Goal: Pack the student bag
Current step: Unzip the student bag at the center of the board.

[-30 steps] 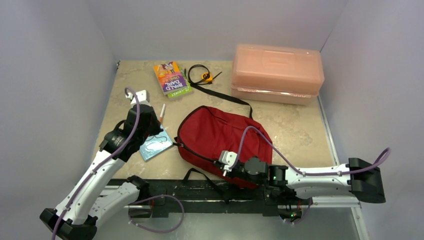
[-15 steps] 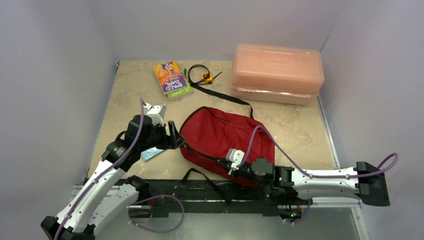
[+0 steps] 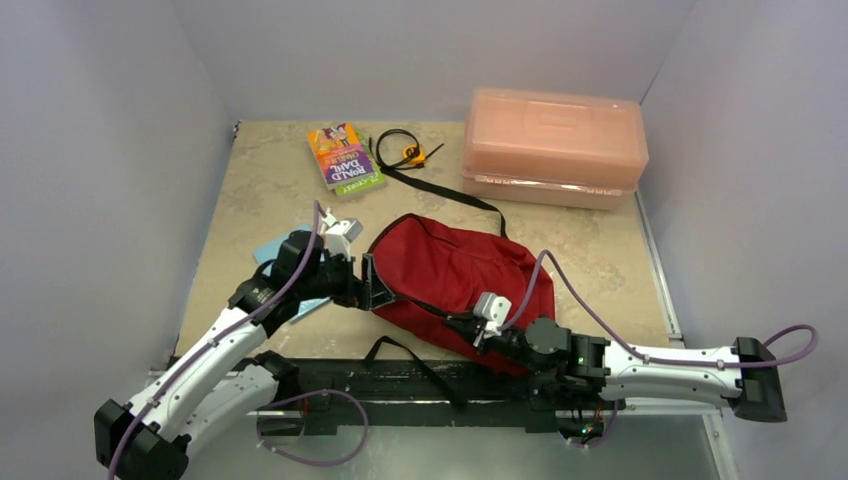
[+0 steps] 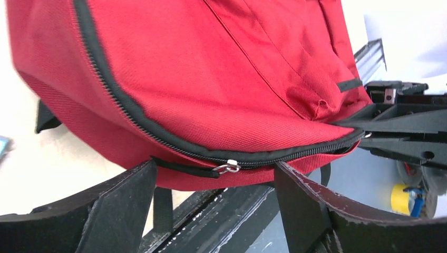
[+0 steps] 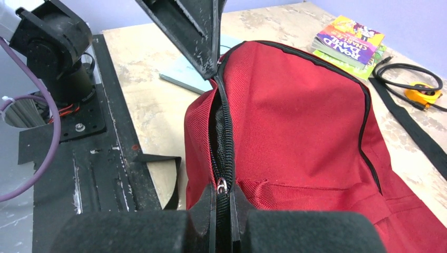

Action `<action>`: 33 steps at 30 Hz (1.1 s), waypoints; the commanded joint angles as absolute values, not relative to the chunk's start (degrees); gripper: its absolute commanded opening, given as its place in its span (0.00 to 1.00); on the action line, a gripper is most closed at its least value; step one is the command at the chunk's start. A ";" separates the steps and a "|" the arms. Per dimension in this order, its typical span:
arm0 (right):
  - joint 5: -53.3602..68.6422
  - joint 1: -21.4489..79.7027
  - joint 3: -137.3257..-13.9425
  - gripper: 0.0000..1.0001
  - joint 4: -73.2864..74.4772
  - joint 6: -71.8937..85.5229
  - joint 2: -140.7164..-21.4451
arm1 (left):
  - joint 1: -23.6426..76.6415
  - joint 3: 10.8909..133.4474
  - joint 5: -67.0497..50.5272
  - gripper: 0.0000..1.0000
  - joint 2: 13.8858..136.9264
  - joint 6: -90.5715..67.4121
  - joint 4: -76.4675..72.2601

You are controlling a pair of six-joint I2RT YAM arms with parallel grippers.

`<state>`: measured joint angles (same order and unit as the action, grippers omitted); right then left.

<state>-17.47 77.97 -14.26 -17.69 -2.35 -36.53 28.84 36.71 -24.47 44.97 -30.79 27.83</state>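
Observation:
The dark red student bag [image 3: 450, 265] lies mid-table with its black zipper running along its near edge. My left gripper [image 3: 370, 285] stands open at the bag's left end. In the left wrist view its jaws straddle the zipper slider [image 4: 227, 167] and black pull cord without touching them. My right gripper [image 3: 470, 325] is shut on the zipper pull [image 5: 221, 185] at the bag's near edge. The zipper [image 5: 221, 132] gapes a little just beyond the right fingers. The bag's inside is hidden.
A pink plastic box [image 3: 555, 145] stands at the back right. A colourful book [image 3: 343, 157] and a coiled black cable [image 3: 403, 150] lie at the back. A light blue booklet [image 3: 272, 250] is partly under my left arm. A black strap [image 3: 445, 187] trails behind the bag.
My left gripper opened and moved right from the blue booklet to the bag's left end. My right gripper closed on the zipper pull and drew the bag's near edge rightward.

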 commanded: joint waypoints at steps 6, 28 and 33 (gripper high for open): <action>-19.55 77.87 -14.16 0.00 -19.84 -0.81 -34.72 | 36.84 42.28 -19.32 0.81 49.34 -23.82 28.70; -22.51 77.92 -12.20 0.00 -19.86 -0.45 -29.53 | 44.71 41.59 -5.67 0.59 47.94 -20.99 23.75; -23.02 77.88 -11.61 0.00 -19.73 -0.44 -27.39 | 50.24 36.88 2.84 0.54 47.42 -18.50 14.22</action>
<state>-20.49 78.00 -11.55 -16.23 -1.04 -29.47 47.20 40.51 -5.23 48.42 -21.87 25.02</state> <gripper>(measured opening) 0.053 0.578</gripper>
